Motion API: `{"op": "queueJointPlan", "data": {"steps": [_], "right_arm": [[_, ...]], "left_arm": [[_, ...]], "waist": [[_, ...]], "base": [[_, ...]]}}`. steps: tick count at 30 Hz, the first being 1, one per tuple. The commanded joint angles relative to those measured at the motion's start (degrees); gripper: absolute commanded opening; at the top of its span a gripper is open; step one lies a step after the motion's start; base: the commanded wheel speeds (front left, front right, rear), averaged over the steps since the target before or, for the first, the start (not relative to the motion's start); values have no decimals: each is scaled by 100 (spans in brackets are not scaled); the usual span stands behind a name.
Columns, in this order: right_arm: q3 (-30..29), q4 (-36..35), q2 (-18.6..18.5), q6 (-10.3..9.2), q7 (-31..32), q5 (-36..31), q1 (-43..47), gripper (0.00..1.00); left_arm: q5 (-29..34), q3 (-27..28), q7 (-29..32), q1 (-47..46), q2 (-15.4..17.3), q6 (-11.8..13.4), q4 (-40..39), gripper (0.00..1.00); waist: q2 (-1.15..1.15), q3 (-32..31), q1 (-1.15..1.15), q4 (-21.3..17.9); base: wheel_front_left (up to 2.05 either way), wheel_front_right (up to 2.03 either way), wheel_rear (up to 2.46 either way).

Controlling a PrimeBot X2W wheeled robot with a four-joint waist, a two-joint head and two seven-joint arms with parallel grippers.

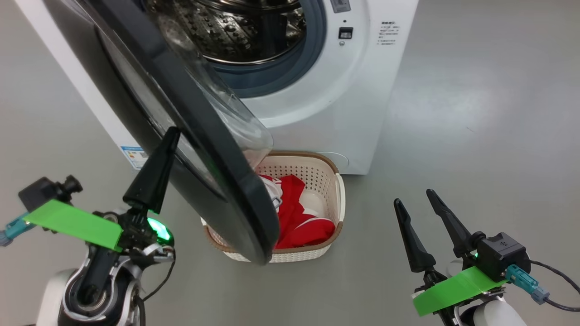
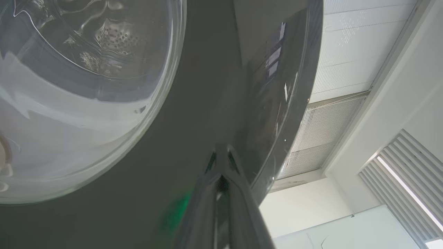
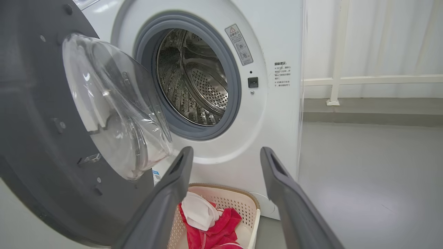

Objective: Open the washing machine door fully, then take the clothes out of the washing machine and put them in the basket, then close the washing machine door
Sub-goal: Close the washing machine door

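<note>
Door (image 1: 209, 149) against left pincer (image 1: 171, 132)

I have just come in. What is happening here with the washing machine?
A two-armed robot is working at the washing machine. Its drum looks empty, and the red and white clothes lie in the basket in front of it. The washing machine door stands partly open over the basket. The left gripper, shut, has its tips at the door's outer face, apparently to push it closed. The right gripper is open and holds nothing.
</note>
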Motion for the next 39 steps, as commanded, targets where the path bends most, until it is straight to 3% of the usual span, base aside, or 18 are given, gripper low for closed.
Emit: {"op": "queueJointPlan", "data": {"steps": [1,22,39], "right_arm": [[133,-137,-15,36,-37,-79,-218,100],[93,-213,-15,36,-37,-76,-403,100],[104,-268,-15,36,-37,-33,-510,100]], "left_arm": [[-58,76,23,-285,42,-104,-114,0],[-91,31,-273,-1132,-4,-327,164,0],[245,48,-514,-1995,82,-672,1188,0]], "waist": [[0,72,0,-112],[0,547,0,-942],[0,784,0,-1289]], "base": [[0,0,0],[0,0,0],[0,0,0]]}}
